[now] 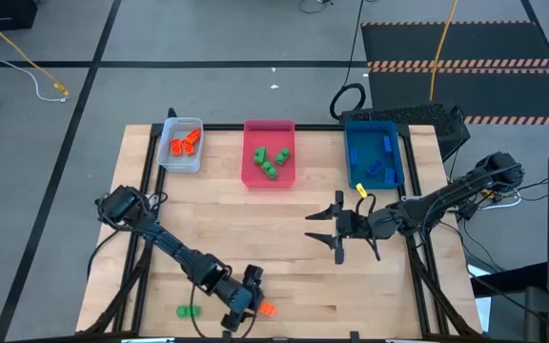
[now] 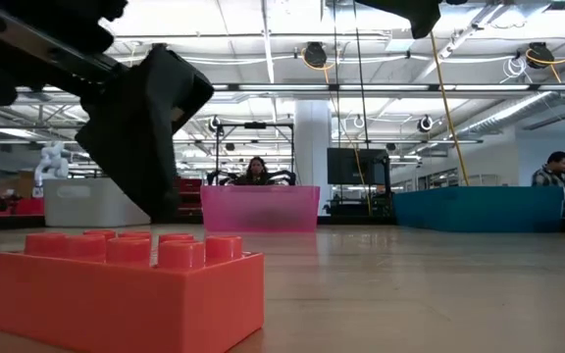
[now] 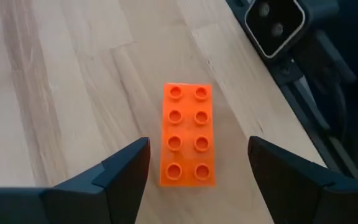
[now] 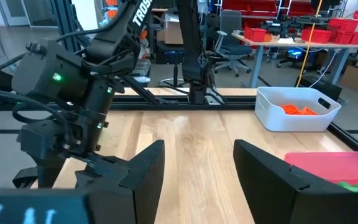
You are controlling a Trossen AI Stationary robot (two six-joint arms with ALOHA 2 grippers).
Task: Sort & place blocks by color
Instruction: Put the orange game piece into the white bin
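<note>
An orange eight-stud block (image 3: 188, 134) lies flat on the wood near the table's near edge (image 1: 267, 308) and fills the foreground of the low view (image 2: 130, 284). My left gripper (image 3: 197, 152) hovers over it, open, one finger on each side and clear of it (image 1: 254, 301). A green block (image 1: 189, 310) lies to its left. My right gripper (image 1: 322, 233) waits open above the table's middle right (image 4: 197, 158). Orange blocks sit in the grey tray (image 1: 181, 145), green ones in the pink tray (image 1: 269, 152) and blue ones in the blue tray (image 1: 375, 157).
The three trays stand in a row along the far edge. Bare wood lies between them and the two loose blocks. The table's metal frame and a camera housing (image 3: 275, 25) sit just past the orange block. People sit in the room beyond (image 2: 256, 172).
</note>
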